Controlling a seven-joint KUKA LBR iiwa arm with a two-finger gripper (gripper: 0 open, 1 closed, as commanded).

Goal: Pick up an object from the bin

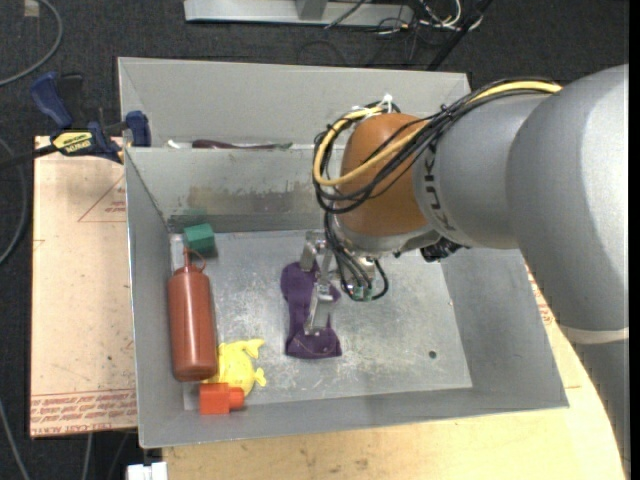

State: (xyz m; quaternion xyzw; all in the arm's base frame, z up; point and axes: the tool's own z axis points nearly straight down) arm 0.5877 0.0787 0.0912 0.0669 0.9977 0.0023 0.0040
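A purple soft object (303,320) lies in the middle of the bin floor, its broad end toward the front. My gripper (322,303) hangs directly over it, low and overlapping its upper right part, so that part of the purple object is hidden. Whether they touch I cannot tell.
Along the left wall lie a red-brown bottle (191,320), a green block (200,236) behind it, a yellow toy (241,362) and an orange block (221,398) at the front left corner. The arm's orange cover and cables loom over the bin's right rear.
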